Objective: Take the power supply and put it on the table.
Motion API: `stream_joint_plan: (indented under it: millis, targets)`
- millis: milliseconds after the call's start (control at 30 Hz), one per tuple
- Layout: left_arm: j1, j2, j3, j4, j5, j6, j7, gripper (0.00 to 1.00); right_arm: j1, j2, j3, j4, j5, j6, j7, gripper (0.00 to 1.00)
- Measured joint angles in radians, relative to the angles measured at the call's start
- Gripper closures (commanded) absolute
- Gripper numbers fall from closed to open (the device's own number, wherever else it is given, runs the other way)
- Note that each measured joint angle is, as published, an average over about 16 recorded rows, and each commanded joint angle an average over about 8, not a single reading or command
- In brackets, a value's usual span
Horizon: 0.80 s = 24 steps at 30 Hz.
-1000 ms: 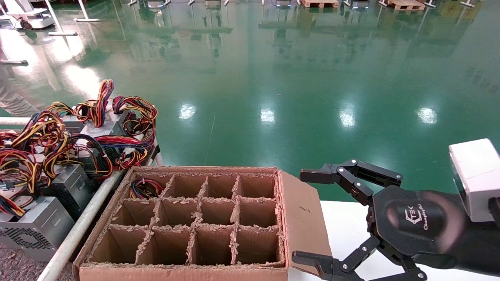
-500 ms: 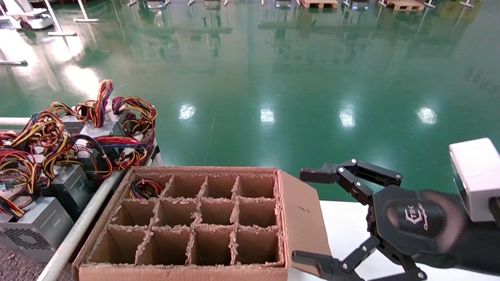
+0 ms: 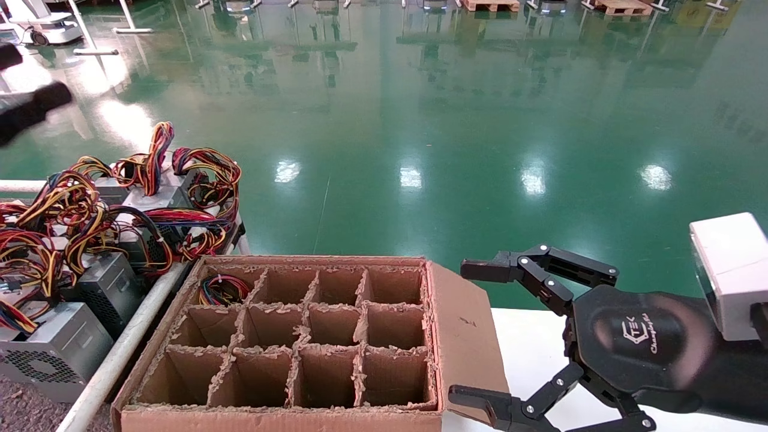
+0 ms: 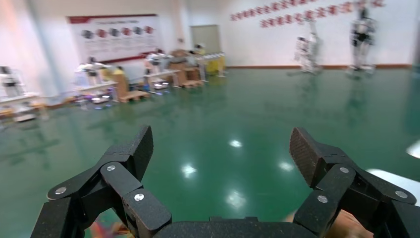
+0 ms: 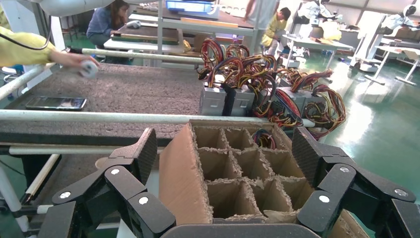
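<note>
- One power supply (image 3: 221, 289) is left in the cardboard box (image 3: 312, 336), in the far corner cell nearest the heap; only its coil of coloured wires shows, and the grey body is hidden below the dividers.
- The grey speckled surface (image 5: 124, 89) lies beside the box, past a white rail (image 3: 117, 354), and already carries a heap of power supplies (image 3: 90, 240).
- The right gripper (image 3: 480, 336) hangs over the white tabletop (image 3: 528, 348) just beside the box flap, fingers (image 3: 480, 270) spread wide and holding nothing.
- The left gripper (image 4: 220, 158) is raised high at the far left and aimed out over the green floor (image 3: 420, 120); its fingers (image 4: 141, 146) are wide apart too, and empty.
- To my eye the reach has just begun. The left arm sits closer to that cell, so I would use it.
- Come straight down over the cell, fingers wide, and close on the metal body, not the wire loop, which could slip or snag the cardboard.
- Lift clear of the dividers before swinging across the rail, then set it on a bare gritty patch away from the tangle.
</note>
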Motion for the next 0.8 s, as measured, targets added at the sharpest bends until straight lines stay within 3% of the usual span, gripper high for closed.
stream_joint_plan:
  millis: [800]
  targets:
    - [0.124, 0.131, -0.157, -0.221, 0.181, 0.183, -0.131, 0.0, 0.0, 0.0, 0.0, 0.0, 0.0, 0.0, 0.0, 0.0]
